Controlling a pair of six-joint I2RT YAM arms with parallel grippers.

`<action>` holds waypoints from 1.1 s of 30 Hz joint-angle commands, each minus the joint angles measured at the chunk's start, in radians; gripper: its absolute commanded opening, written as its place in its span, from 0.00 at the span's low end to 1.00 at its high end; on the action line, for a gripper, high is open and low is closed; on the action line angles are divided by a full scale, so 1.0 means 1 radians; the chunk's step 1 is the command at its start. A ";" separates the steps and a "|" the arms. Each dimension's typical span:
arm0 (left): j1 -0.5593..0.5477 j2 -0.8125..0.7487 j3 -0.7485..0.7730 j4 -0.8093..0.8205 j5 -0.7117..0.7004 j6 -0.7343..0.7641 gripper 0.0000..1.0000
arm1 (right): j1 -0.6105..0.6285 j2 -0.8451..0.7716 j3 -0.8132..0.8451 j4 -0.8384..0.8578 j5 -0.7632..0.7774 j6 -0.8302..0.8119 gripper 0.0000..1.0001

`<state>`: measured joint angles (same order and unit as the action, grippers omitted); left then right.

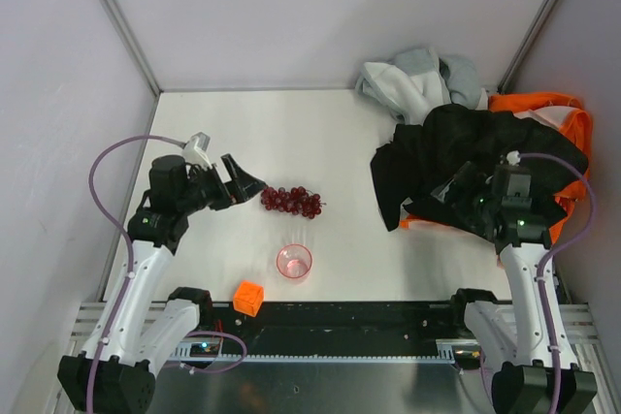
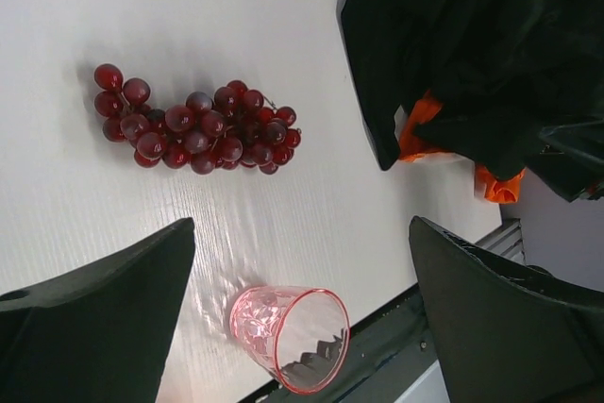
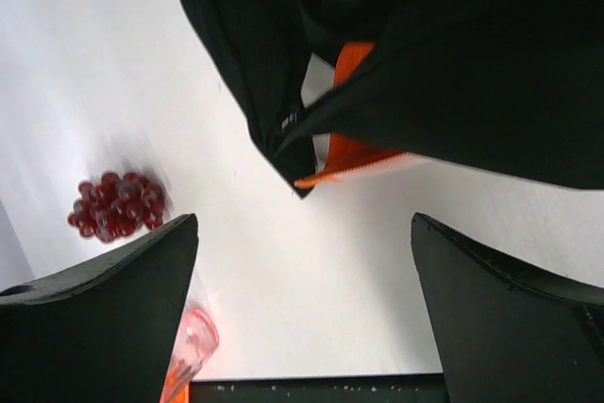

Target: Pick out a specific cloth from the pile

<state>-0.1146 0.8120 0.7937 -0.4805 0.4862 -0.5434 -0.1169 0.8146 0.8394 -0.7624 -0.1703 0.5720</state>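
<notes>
While left gripper [image 2: 302, 226] and right gripper [image 3: 302, 226] gape empty, the pile [image 1: 466, 143] lies at two o'clock.
The cloth, lost among black folds, is likely soft and light: pinch a loose edge.

Desk [image 1: 291, 133]: plain white.
Grapes [image 1: 292, 201]: dark, glossy red.
Cup [image 1: 294, 262]: clear pink.
Cube [image 1: 249, 297]: orange.
Pile [image 1: 485, 128]: large garment [image 1: 451, 157] black; orange garment [image 1: 572, 123] bright, with white (a pale edge shows from the right wrist); pale clothes [image 1: 412, 79] grey-white.
Left claw [image 2: 302, 233], right claw [image 3: 302, 228]: black.
Cables [image 1: 102, 167]: purple.
</notes>
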 commanded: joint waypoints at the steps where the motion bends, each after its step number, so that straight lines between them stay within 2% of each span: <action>1: -0.002 0.006 -0.018 0.013 0.042 -0.018 1.00 | 0.074 -0.042 -0.114 0.065 -0.051 0.134 0.99; 11: -0.010 0.011 -0.035 0.013 0.046 -0.019 0.99 | 0.104 -0.055 -0.453 0.316 -0.180 0.388 0.99; 17: -0.011 0.015 -0.037 0.013 0.049 -0.016 1.00 | -0.016 0.011 -0.589 0.520 -0.263 0.435 0.99; 24: -0.012 0.016 -0.048 0.013 0.044 -0.023 1.00 | -0.132 0.129 -0.605 0.635 -0.338 0.389 0.99; 33: -0.023 0.029 -0.058 0.015 0.032 -0.025 1.00 | -0.147 0.217 -0.575 0.727 -0.340 0.403 0.99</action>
<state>-0.1265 0.8379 0.7403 -0.4808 0.5030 -0.5518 -0.2584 0.9897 0.2543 -0.0883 -0.5304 0.9768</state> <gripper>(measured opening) 0.995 0.992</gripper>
